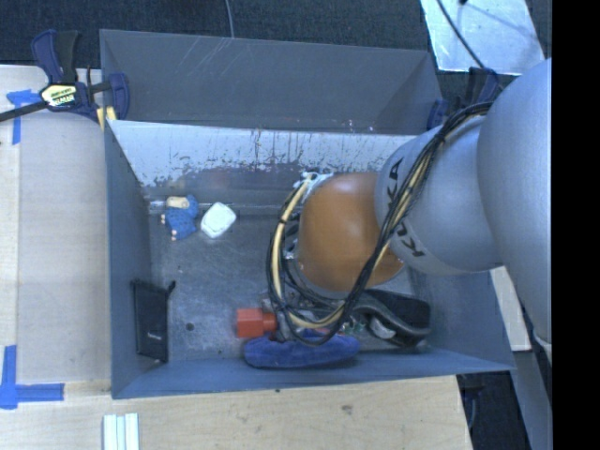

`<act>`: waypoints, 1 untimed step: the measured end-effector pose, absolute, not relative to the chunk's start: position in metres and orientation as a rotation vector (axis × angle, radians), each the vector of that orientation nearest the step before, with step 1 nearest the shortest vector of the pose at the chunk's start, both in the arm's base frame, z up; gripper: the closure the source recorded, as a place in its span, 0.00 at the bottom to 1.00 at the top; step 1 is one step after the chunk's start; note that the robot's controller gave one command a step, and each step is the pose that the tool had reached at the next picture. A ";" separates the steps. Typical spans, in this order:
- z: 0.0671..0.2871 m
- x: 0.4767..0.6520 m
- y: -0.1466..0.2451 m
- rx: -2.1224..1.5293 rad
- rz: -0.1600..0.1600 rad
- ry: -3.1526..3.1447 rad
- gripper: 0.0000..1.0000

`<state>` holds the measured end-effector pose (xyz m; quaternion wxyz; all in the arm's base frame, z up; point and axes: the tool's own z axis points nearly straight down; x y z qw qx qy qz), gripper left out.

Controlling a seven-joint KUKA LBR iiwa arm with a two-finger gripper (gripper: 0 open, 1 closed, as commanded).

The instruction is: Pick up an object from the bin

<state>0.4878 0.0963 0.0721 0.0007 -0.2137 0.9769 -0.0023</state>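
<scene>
Hanging low by the bin's (262, 92) near wall, the gripper (302, 324) is masked by its orange cover (342, 232), so I cannot tell its grip. An orange block (250, 322) and a blue cloth (300, 352) lie just beside it, probably the candidates.

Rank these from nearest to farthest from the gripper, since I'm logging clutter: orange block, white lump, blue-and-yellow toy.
From the gripper:
1. Orange block, just to its left, near the front wall.
2. White lump, towards the back left.
3. Blue-and-yellow toy, just left of the lump.
</scene>
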 end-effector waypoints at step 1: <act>0.212 0.524 0.108 -0.582 0.000 3.075 1.00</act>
